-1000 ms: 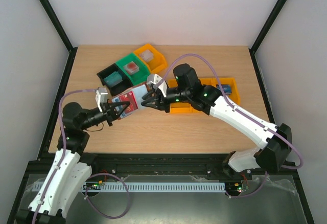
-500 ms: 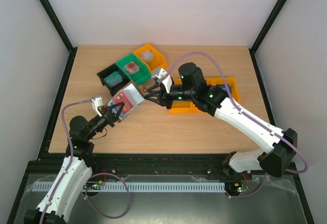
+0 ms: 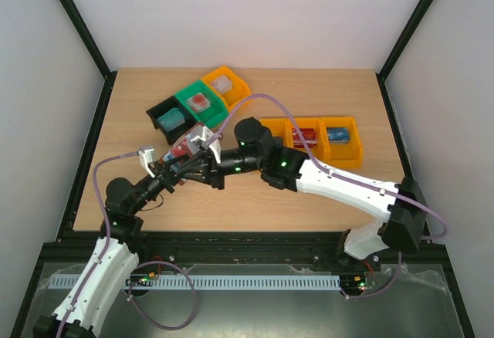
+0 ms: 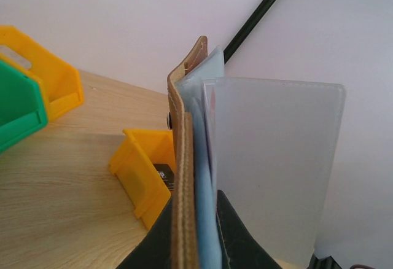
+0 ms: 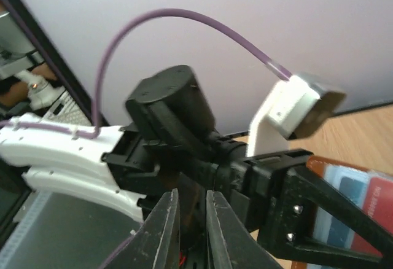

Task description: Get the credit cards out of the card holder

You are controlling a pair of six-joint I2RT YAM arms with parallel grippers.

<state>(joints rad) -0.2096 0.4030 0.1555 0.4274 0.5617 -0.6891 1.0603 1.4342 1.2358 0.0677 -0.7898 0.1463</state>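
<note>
The card holder [image 3: 187,147], brown leather with a pale blue inside, is held up off the table. My left gripper [image 3: 171,170] is shut on its lower edge. The left wrist view shows the card holder [image 4: 184,177] edge-on between the left gripper [image 4: 195,220] fingers, with a frosted clear sleeve [image 4: 276,158] fanned out to its right. A red credit card [image 5: 381,210] shows in a pocket of the card holder [image 5: 320,163]. My right gripper [image 5: 192,198] points at the left wrist, left of the card holder. Its jaws stand a narrow gap apart and I see nothing between them. From above, the right gripper [image 3: 199,167] overlaps the left gripper.
A black bin [image 3: 165,114], a green bin [image 3: 197,99] and a yellow bin [image 3: 228,83] stand in a row at the back left. A row of orange bins [image 3: 343,133] holding small cards sits at the right, partly under the right arm. One yellow bin [image 4: 138,171] lies behind the card holder.
The right gripper has swung left from the card holder's far edge to beside the left gripper, its jaws narrowing. The left arm has come down a little and now holds still.
</note>
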